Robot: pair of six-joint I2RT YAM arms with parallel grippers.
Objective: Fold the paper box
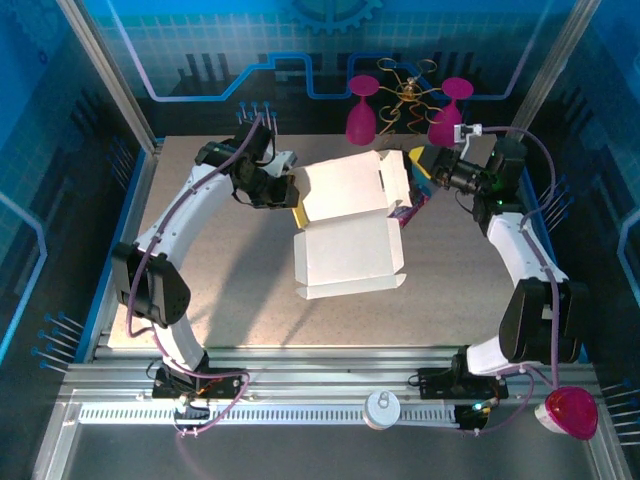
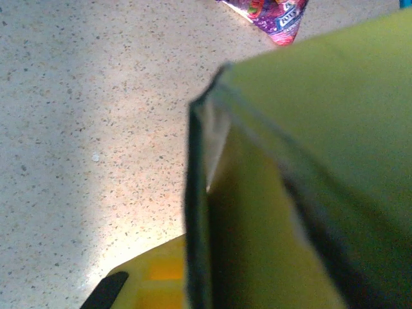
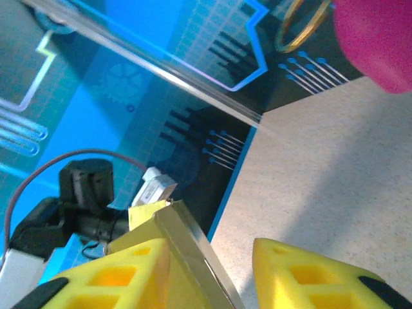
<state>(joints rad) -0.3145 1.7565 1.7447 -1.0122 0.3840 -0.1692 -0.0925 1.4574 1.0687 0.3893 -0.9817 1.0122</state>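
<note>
Top external view had the paper box [image 1: 345, 235] spread open above mid-surface [image 1: 460, 290], pale side up, between both arms. The right tool [image 1: 422, 168] stood parted around a flap at its far right corner. The left tool [image 1: 288, 195] met its left edge, but I couldn't tell its grip.

Right pincer [image 3: 209, 252] spread apart, left pincer [image 1: 295, 201] pointing rightward.

Paper box [image 2: 335, 129] close at right, blurred; purple snack packet [image 2: 277, 16] at top; left claw's finger [image 2: 154, 280] low, beside box.
</note>
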